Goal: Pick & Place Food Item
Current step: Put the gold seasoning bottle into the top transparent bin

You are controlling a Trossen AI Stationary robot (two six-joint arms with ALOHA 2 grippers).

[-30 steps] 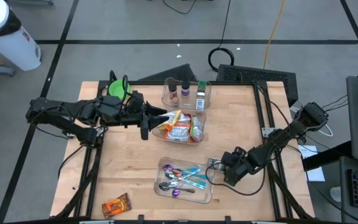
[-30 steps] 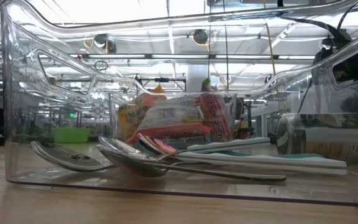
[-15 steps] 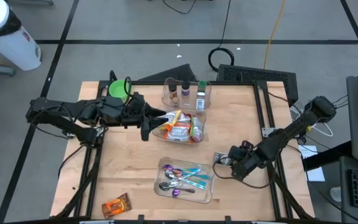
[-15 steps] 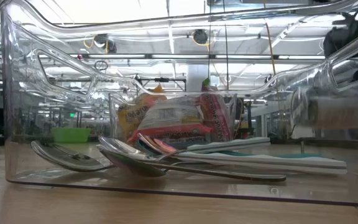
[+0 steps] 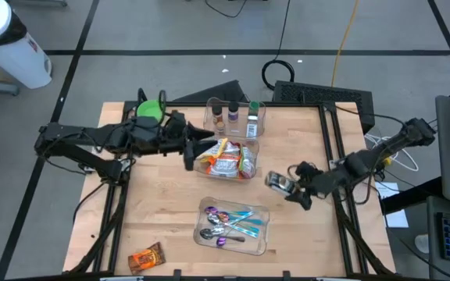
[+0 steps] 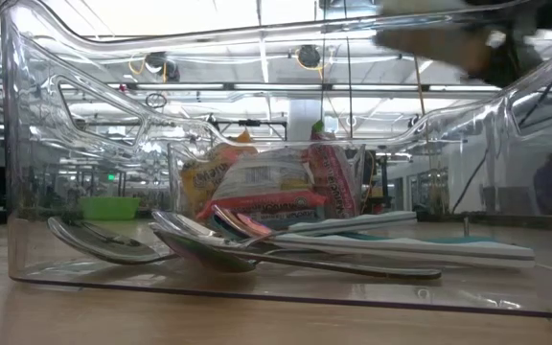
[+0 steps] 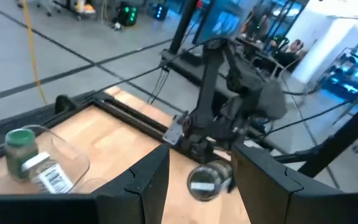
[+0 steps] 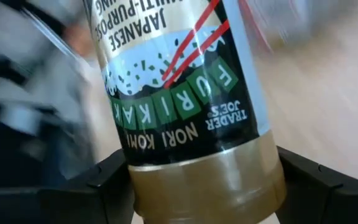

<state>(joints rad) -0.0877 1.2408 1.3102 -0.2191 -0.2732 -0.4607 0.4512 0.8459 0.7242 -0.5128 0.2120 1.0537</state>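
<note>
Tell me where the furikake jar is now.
In the high view, the furikake jar is held in the right claw, above the table's right half, right of the snack bin.

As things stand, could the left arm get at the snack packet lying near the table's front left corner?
Probably yes. The snack packet lies alone on bare table, nothing around it. The left gripper, open and empty, hovers by the snack bin, so it must swing back toward the front edge.

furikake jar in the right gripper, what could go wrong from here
The right gripper holds the furikake jar on its side above the table, so it could slip out or roll if dropped. If it is bound for the spice bin, the path passes the snack bin, where the left gripper hovers, so the arms could collide.
</note>
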